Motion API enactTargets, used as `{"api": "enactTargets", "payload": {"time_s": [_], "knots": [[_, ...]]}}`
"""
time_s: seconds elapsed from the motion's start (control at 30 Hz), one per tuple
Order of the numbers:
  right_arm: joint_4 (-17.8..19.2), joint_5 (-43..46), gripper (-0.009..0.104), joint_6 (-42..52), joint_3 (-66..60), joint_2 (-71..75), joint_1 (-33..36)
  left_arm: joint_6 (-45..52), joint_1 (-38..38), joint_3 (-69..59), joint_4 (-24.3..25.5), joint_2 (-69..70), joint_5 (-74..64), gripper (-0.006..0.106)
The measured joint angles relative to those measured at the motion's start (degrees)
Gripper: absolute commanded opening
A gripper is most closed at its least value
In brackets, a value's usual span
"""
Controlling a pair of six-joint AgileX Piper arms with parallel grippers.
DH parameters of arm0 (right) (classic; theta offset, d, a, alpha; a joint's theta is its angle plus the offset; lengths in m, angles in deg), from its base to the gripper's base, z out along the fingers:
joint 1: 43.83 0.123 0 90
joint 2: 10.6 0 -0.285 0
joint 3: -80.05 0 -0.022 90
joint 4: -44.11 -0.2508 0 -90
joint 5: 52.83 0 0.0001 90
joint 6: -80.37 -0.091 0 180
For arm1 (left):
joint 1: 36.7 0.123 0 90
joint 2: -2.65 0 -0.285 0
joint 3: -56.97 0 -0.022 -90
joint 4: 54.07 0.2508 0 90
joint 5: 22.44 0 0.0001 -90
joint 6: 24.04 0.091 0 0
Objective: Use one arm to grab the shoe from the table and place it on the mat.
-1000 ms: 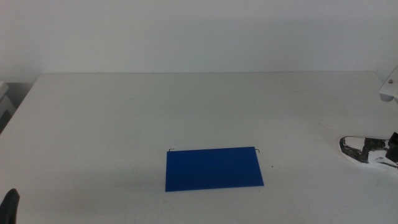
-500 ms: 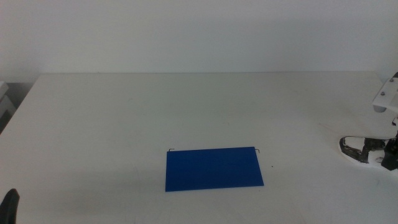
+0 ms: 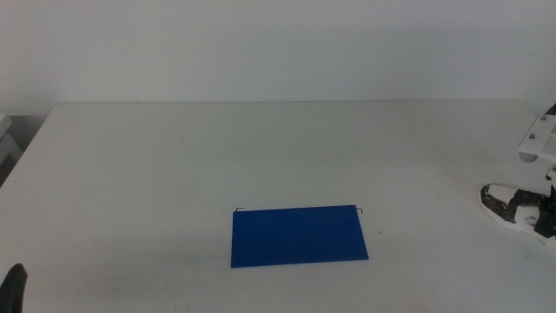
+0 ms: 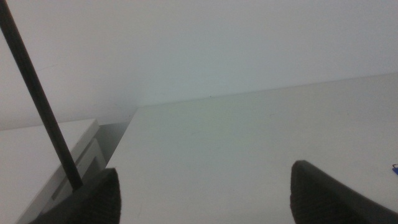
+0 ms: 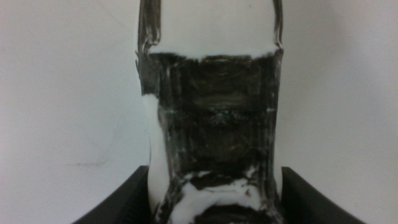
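The shoe (image 3: 504, 205), a white sneaker with black-grey mottling, is at the table's (image 3: 174, 165) far right edge in the middle view. My right gripper (image 3: 547, 217) is on its rear part, under the arm's white wrist box (image 3: 539, 139). In the right wrist view the shoe (image 5: 214, 124) fills the space between the jaws of the right gripper (image 5: 214, 190), which press against its sides. The blue mat (image 3: 299, 236) lies flat near the table's front centre, well left of the shoe. My left gripper (image 3: 12, 285) waits at the bottom left corner, open and empty (image 4: 205, 193).
A white box-like unit (image 3: 7, 139) stands beside the table's left edge; it also shows in the left wrist view (image 4: 43, 155) with a black cable (image 4: 37, 99) in front. A white wall rises behind the table.
The shoe's toe has shifted a little to the right as the right gripper came down and closed on the shoe. The mat and the left gripper have not moved.
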Motion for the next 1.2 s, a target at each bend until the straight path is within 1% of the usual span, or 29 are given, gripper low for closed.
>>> {"api": "enactTargets", "payload": {"time_s": [0.2, 0.37, 0.5, 0.6, 0.87, 1.07, 1.2], "knots": [[-0.57, -0.66, -0.004, 0.00, 0.00, 5.46, 0.41, 0.00, 0.00, 0.00, 0.00, 0.00, 0.00, 0.094], [-2.83, -3.62, -0.004, 0.00, 0.00, 11.29, 4.16, 0.00, 0.00, 0.00, 0.00, 0.00, 0.00, 0.094], [-3.44, -8.04, -0.004, -0.37, 1.66, 12.85, 10.07, 0.00, 0.00, 0.00, 0.00, 0.00, 0.00, 0.094], [-3.48, -10.99, -0.004, -2.48, 4.56, 12.65, 16.10, 0.00, 0.00, 0.00, 0.00, 0.00, 0.00, 0.094], [-3.24, -14.05, -0.004, -6.92, 15.66, 6.60, 33.15, 0.00, 0.00, 0.00, 0.00, 0.00, 0.00, 0.094], [-3.11, -17.51, -0.004, -8.89, 25.27, -1.78, 41.13, 0.00, 0.00, 0.00, 0.00, 0.00, 0.00, 0.094], [-3.07, -18.55, -0.004, -9.96, 30.98, -7.11, 44.85, 0.00, 0.00, 0.00, 0.00, 0.00, 0.00, 0.094]]}}
